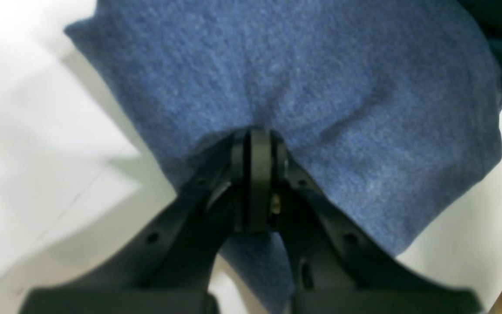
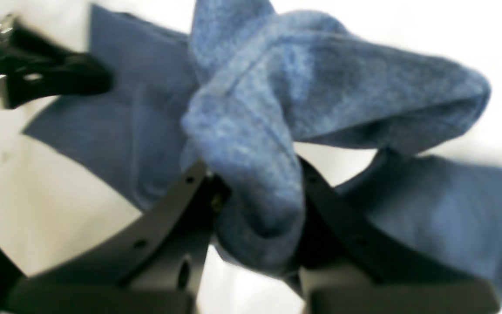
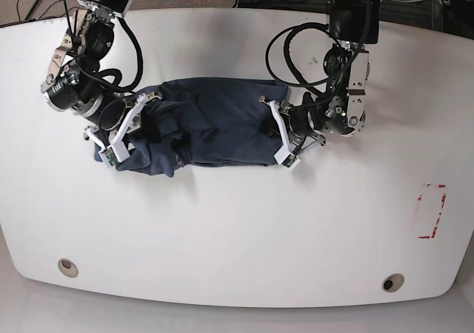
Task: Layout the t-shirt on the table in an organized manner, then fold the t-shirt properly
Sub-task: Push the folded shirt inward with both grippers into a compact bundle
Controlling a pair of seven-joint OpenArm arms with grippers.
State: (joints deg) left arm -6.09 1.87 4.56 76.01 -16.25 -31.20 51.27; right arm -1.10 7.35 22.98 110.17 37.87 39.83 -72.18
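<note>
The blue t-shirt (image 3: pixel 207 129) lies crumpled in a rough band across the middle of the white table (image 3: pixel 237 229). At the shirt's right edge, my left gripper (image 3: pixel 277 132) is shut on the cloth. The left wrist view shows its fingertips (image 1: pixel 257 135) pressed together on a smooth fold of the t-shirt (image 1: pixel 303 78). My right gripper (image 3: pixel 122 129) is at the shirt's left end. There it is shut on a thick bunch of the t-shirt (image 2: pixel 251 144), which wraps over its fingers (image 2: pixel 181 205). The left gripper (image 2: pixel 59 80) also shows at the far end of the cloth in the right wrist view.
Two round grommet holes (image 3: pixel 67 266) (image 3: pixel 392 282) sit near the table's front edge. A small red-outlined rectangle (image 3: pixel 432 211) marks the right side. Black cables (image 3: pixel 285 48) loop from both arms over the back of the table.
</note>
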